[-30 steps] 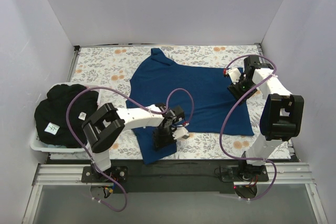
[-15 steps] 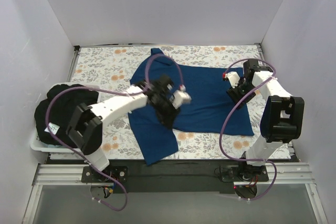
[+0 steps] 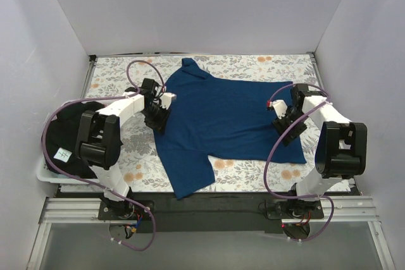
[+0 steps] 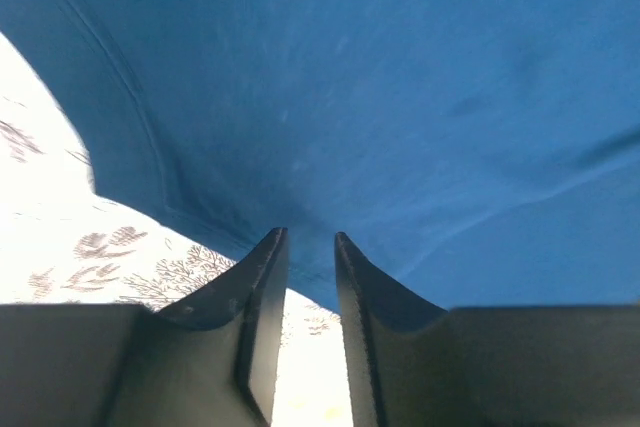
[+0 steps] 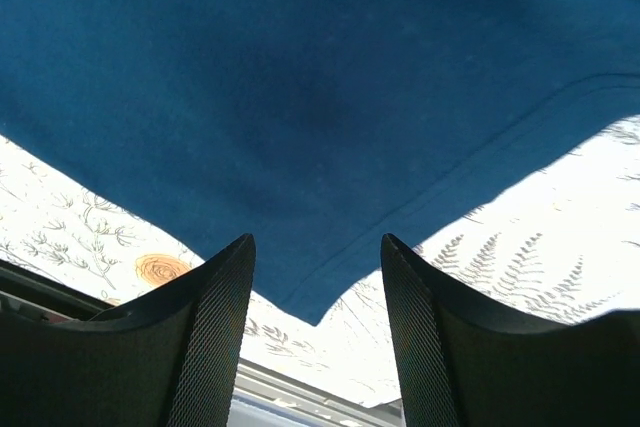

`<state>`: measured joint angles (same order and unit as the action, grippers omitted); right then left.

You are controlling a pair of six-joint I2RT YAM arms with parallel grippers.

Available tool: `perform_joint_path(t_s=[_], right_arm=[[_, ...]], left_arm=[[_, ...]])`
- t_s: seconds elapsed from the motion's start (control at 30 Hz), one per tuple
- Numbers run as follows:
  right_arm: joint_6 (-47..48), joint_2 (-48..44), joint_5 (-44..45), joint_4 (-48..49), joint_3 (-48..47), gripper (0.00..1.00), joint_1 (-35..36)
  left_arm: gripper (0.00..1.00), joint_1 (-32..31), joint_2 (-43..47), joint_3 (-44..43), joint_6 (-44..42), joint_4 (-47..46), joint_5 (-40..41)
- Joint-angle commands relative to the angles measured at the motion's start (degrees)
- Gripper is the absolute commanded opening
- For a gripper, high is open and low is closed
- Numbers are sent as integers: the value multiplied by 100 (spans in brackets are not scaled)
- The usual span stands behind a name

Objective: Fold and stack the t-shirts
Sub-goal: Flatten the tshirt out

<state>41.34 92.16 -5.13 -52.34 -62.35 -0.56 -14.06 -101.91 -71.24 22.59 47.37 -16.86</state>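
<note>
"Where is the blue t-shirt [image 3: 221, 118] lying?"

"It's lying spread out in the middle of the floral cloth [image 3: 120, 80]."

"What are the arms doing?"

"The left gripper [image 3: 156, 116] is moving quickly over the shirt's left hem, jaws only a slit apart. They're not pinching it. The right gripper [image 3: 288, 127] is hovering at the near right corner, jaws spread, gripping nothing."

"And the black t-shirt [image 3: 69, 134]?"

"It's lying heaped in the white bin [image 3: 44, 172], far left."
</note>
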Motion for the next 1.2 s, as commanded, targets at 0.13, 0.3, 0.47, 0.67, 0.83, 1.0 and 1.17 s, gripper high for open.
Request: perform_joint_path(t_s=[0.13,0.3,0.47,0.67,0.83,1.0,1.17], right_arm=[[-12,355,213,373,319,57,21],[154,224,328,391,845,55,38],[532,-294,179,6,1216,50,240],[586,-533,-418,-417,-176,55,232],[129,441,-823,-374,-2129,60,179],[-398,2004,-674,-304,-4219,56,161],[-618,2947,-420,-181,-5199,55,170]], left_arm=[[17,176,336,1050,-79,-89,517],[15,176,952,1814,-53,288,360],[14,176,1550,1966,-35,720,122],[31,255,1526,56,-255,870,-616],[37,431,211,-1794,8,388,-740],[39,554,-1338,-3970,650,-254,-493],[40,528,-2840,-5486,984,-448,-687]])
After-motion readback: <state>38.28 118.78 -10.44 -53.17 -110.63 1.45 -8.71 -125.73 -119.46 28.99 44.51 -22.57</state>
